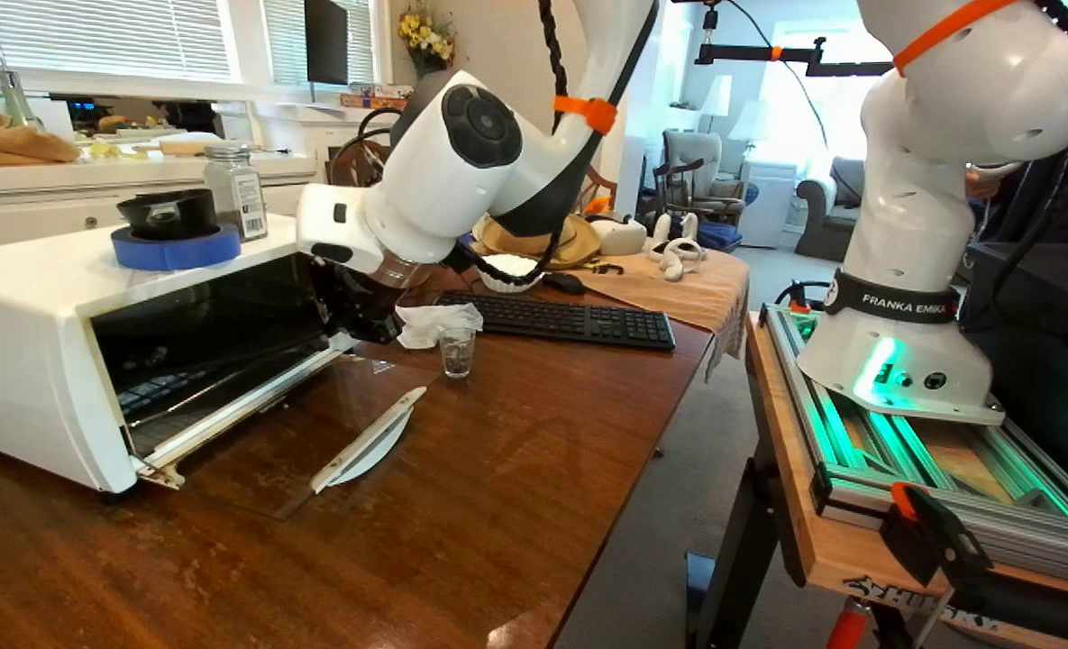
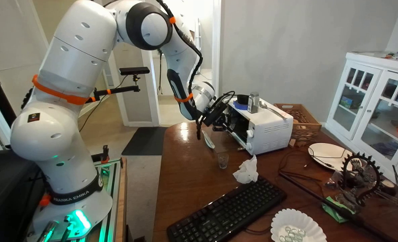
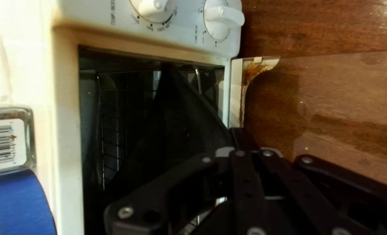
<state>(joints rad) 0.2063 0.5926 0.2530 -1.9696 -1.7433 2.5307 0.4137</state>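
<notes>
Because the toaster oven [image 2: 269, 132] stands open, its interior shows; the gripper [image 3: 245, 140] hangs closed at its mouth; blue tape [image 1: 176, 250] rests atop.

Glossy wood table [image 1: 461, 505], metal oven [image 2: 267, 131] (smooth)

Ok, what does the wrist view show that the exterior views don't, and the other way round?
Only the wrist view: legible dial markings on the oven.

Only the exterior views: the keyboard, tissue, bowl and arm's base.

The wrist view and both exterior views share the oven, its lowered door, the tape, the jar and the gripper.
</notes>
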